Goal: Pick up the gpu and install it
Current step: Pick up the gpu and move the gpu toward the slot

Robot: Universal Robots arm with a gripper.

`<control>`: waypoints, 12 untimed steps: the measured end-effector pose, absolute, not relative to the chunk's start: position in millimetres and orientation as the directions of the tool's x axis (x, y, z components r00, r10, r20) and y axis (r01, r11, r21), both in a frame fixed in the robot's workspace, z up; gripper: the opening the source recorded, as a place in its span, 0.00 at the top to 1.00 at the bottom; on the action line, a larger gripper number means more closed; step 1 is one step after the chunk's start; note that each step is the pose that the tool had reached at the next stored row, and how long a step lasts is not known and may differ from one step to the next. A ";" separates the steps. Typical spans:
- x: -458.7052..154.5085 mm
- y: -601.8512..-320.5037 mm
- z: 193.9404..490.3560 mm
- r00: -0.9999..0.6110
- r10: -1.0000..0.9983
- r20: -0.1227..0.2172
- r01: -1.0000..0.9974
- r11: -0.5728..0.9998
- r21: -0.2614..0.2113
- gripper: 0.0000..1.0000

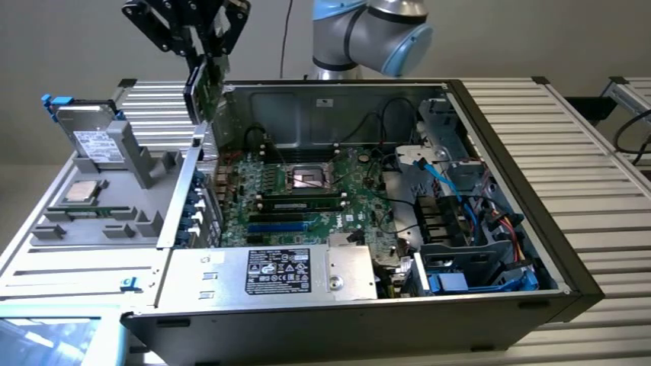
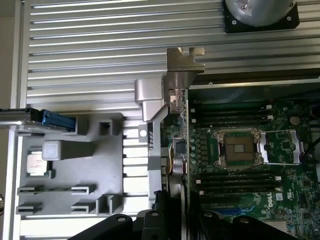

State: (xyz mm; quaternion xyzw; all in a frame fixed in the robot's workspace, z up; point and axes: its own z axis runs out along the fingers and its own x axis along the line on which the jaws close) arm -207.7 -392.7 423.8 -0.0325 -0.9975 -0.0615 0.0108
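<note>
The gpu hangs upright in the air, a thin green card seen nearly edge-on, with my gripper shut on its upper edge. It hovers over the case's wall on the exterior view's left, near the back corner, above the motherboard. In the wrist view the gpu runs edge-on away from my gripper, and its silver end bracket is at the far end. The card sits over the seam between the grey tray and the motherboard.
The open PC case holds a bare CPU socket, a seated RAM stick, cables and a power supply. The grey tray on the exterior view's left carries a hard drive and a CPU. The arm's base stands behind the case.
</note>
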 end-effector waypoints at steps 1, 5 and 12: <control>-203.2 -392.8 423.8 -0.998 0.064 0.026 0.066 0.990 0.122 0.72; -184.8 -393.4 423.8 -0.998 0.064 0.028 0.067 0.990 0.122 0.72; -153.1 -399.8 423.8 -0.997 0.064 0.032 0.067 0.990 0.122 0.72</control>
